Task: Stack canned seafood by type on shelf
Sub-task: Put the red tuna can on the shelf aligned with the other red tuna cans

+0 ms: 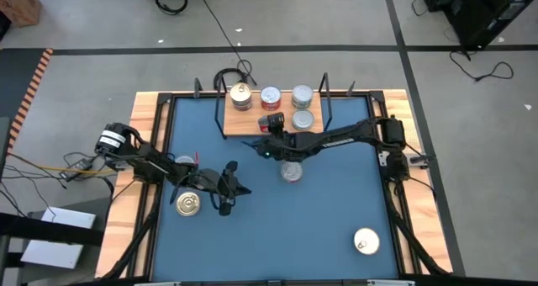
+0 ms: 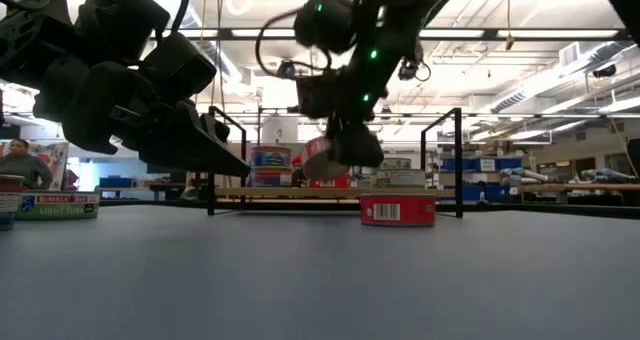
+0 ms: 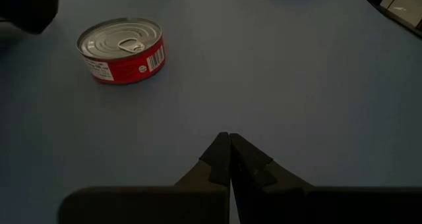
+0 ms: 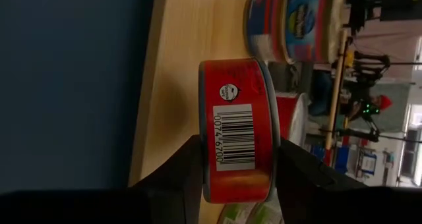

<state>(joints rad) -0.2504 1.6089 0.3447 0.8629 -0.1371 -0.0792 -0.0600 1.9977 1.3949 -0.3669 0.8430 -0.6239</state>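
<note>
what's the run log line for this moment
left end effector: shut, empty, over table | right end effector: holding red-sided can above shelf front edge | another red-sided can on table

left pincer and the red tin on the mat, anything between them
Nothing: bare blue mat runs from the shut left pincer to the red tin, clearest in the left wrist view.

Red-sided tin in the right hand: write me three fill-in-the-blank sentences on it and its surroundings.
1. The right hand grips a tin with ____ sides.
2. It holds that tin over the wooden ____.
3. The left hand is ____, holding nothing.
Missing words: red; shelf; shut
</note>
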